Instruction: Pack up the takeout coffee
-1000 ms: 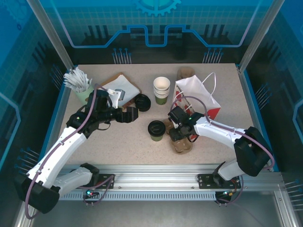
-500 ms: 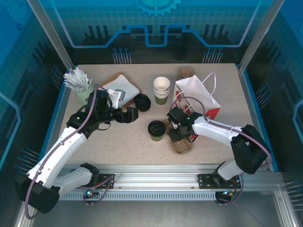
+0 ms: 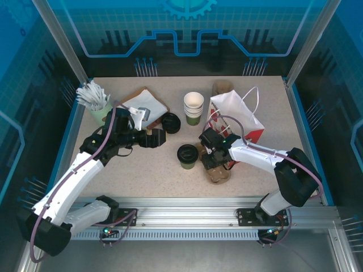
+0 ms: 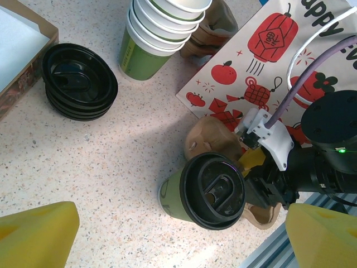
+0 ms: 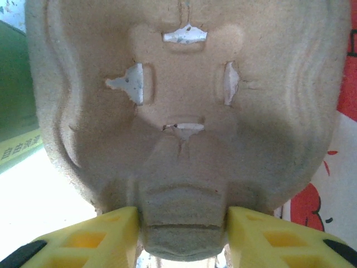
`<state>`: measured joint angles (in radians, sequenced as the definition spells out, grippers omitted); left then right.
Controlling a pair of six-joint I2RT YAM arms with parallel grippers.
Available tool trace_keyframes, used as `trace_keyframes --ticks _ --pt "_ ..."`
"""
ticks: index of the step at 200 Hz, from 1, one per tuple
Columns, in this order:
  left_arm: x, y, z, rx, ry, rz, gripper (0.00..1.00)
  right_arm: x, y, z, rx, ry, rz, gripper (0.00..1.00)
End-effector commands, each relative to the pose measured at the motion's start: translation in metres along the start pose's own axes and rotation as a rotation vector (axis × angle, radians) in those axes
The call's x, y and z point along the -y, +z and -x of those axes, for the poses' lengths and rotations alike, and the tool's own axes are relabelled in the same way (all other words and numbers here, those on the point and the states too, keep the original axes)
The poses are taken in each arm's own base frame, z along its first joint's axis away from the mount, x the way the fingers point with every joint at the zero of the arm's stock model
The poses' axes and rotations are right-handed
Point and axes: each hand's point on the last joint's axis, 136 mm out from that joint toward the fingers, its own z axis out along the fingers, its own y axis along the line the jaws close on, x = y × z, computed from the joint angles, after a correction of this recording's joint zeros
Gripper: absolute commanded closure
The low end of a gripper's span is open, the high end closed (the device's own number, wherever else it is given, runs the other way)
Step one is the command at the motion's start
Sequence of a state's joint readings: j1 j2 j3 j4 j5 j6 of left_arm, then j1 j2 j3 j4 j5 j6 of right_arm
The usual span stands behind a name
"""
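From above, the takeout coffee (image 3: pixel 187 156) is seen upright near the middle of the desk (image 3: pixel 142 175). A pulp cup carrier (image 3: pixel 217 170) lies just beside it at 3 o'clock, and the left hand (image 3: pixel 160 137) is held apart at 10 o'clock. In the left wrist view, its fingers (image 4: pixel 33 231) are spread wide. In the right wrist view, the right hand (image 5: pixel 183 234) is seen pinching a ridge of the carrier, with the green cup wall at 9 o'clock.

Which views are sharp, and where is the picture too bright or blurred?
Right wrist view: the pulp cup carrier is close and slightly soft; the lower left corner burns out to white. Left wrist view: sharp, with faint glare on the takeout coffee.
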<state>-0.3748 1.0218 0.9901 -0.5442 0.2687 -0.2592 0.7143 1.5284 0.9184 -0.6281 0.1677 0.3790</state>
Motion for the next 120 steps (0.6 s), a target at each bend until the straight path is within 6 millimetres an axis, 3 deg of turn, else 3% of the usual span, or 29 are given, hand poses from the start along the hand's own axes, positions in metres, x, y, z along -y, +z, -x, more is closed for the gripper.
trace_keyframes --ticks 1,55,120 --pt "0.002 -0.003 -0.002 0.005 0.001 -0.023 0.03 -0.001 -0.002 0.002 -0.001 0.002 -0.018 0.56" --pt "0.004 -0.003 -0.002 0.005 0.001 -0.031 0.03 0.001 -0.016 0.004 0.022 0.000 -0.035 0.63" --pt "0.007 -0.006 -0.001 0.012 0.000 -0.047 0.04 0.008 -0.056 0.007 0.094 0.017 -0.043 0.69"
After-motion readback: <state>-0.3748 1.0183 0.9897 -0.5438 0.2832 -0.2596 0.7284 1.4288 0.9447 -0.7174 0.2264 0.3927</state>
